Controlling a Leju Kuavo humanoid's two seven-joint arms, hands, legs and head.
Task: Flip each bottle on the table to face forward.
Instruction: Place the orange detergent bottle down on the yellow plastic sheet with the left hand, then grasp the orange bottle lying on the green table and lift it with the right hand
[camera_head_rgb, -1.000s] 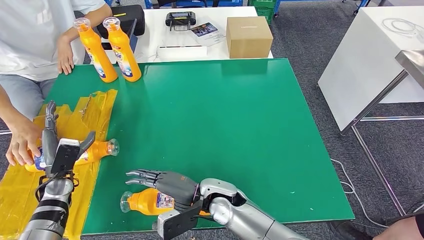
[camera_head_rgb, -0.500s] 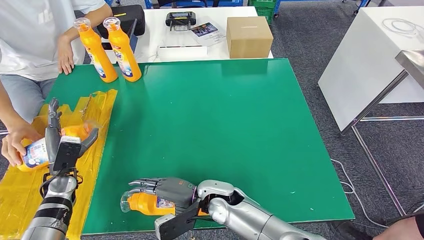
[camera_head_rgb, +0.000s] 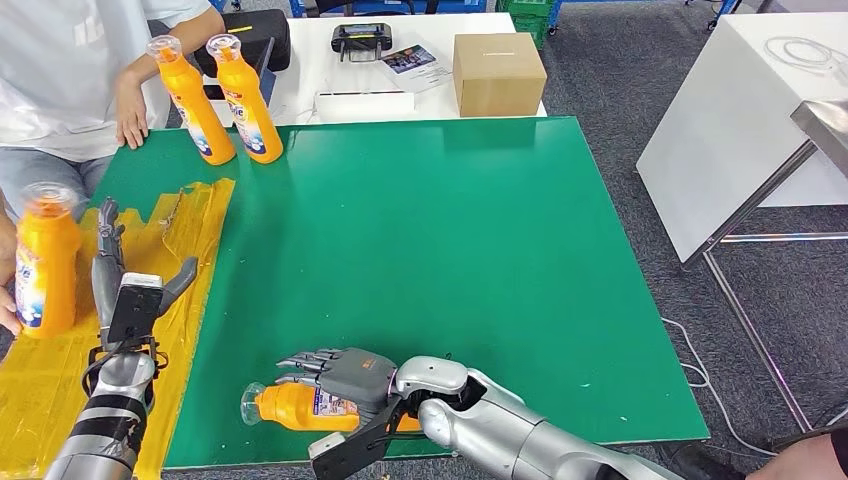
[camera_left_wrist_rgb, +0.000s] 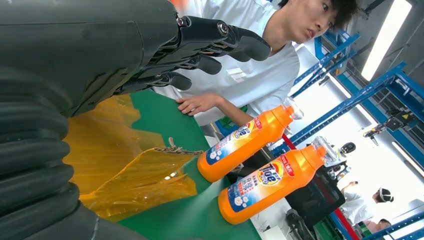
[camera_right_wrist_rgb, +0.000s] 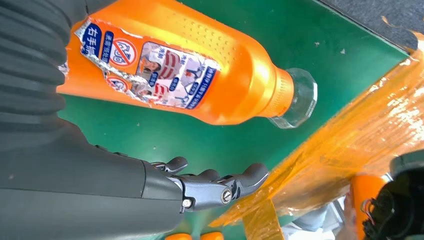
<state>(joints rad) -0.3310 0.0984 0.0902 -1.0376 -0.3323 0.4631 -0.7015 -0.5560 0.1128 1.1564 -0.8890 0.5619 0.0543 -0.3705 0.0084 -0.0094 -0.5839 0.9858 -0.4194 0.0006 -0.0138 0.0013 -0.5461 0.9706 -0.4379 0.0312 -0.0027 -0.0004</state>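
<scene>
Bottle (camera_head_rgb: 300, 408) lies on its side near the front edge of the green tabletop (camera_head_rgb: 450, 260), long axis running along that edge, clear cap toward the yellow plastic sheet (camera_head_rgb: 40, 380) on the robot's left. Its torn label faces up in the right wrist view. The right robot hand (camera_head_rgb: 335, 372) hovers just over its body, fingers spread and curved, grasping nothing. The left robot hand (camera_head_rgb: 120, 285) stands over the yellow sheet with fingers apart, released. A person's hand holds another bottle (camera_head_rgb: 45, 262) upright at the sheet's left edge. Two upright bottles (camera_head_rgb: 215, 100) stand side by side at the far left corner. The wide middle and right of the tabletop offer open room.
</scene>
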